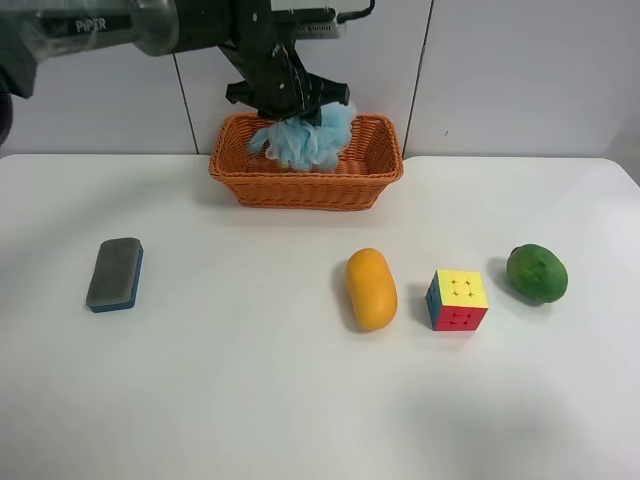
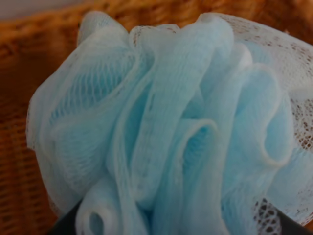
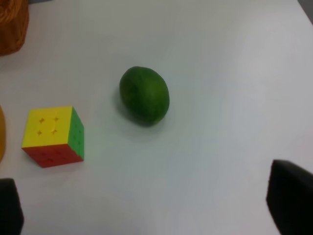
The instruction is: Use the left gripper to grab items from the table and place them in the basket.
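Gripping the light-blue bath pouf [image 1: 305,138], the left end effector [image 1: 290,100] hangs over the orange wicker basket [image 1: 300,185] at twelve o'clock on the desk [image 1: 250,400]; the right end effector [image 3: 149,203] gapes wide, empty.

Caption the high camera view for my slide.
Left gripper holds blue pouf over the basket; sponge, mango, cube and green fruit lie on table.
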Available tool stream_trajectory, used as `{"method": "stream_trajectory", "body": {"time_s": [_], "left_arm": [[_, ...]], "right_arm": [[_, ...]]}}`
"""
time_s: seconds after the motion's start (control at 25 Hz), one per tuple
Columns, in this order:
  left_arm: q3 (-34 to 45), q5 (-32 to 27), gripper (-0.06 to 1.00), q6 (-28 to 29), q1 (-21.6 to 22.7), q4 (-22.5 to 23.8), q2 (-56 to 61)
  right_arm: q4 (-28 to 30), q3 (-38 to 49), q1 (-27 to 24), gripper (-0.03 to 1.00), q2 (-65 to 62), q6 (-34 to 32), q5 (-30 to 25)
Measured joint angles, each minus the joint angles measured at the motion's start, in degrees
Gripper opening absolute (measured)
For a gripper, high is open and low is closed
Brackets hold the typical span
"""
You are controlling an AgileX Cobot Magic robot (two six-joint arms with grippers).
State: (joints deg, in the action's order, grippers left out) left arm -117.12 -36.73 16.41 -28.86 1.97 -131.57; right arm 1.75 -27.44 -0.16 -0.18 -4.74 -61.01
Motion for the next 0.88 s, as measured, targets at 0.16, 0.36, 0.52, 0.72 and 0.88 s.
{"method": "stream_trajectory", "body": {"time_s": [0.16,0.36,0.52,0.72,0.88], "left_arm": [[0.0,0.92,0.39,0.0,0.0,-0.12,-1.8],[0.0,2.53,0.61,0.0,0.0,-1.48,-1.8],[0.0,2.4,0.95,0.0,0.0,-1.6,-1.8],[0.06,-1.43,0.99,0.0,0.0,-1.6,0.89],[0.06,-8.87,0.99,-0.02,0.0,-1.63,6.86]], "right_arm": [[0.0,0.0,0.0,0.99,0.0,0.0,0.0],[0.0,0.0,0.0,0.99,0.0,0.0,0.0],[0.0,0.0,0.0,0.99,0.0,0.0,0.0],[0.0,0.0,0.0,0.99,0.0,0.0,0.0],[0.0,0.0,0.0,0.99,0.0,0.0,0.0]]}}
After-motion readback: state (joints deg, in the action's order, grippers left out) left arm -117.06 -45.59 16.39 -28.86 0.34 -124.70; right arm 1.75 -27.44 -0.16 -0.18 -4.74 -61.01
